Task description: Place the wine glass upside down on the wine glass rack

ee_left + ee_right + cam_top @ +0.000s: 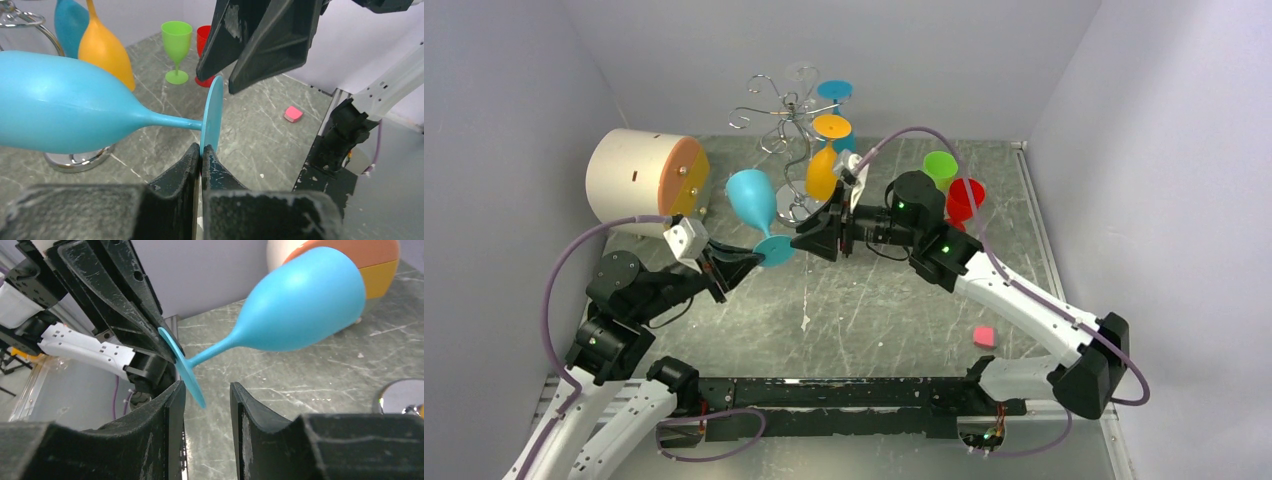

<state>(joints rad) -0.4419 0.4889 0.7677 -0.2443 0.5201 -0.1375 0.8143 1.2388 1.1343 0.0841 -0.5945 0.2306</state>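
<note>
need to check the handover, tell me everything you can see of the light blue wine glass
The light blue wine glass looks like opaque matte plastic, with an oval bowl, a thin stem and a flat round foot. It is off the table and tilted nearly onto its side, its bowl near the cream cylinder and beside the wire rack. The left pincer is clamped on the foot's rim. The right pincer is open with the opposite rim between its fingers; contact there is unclear.

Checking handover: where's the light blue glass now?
Top view, left of centre: the light blue wine glass is held sideways just left of the wine glass rack, foot pinched by the left tool, right tool open beside it.
</note>
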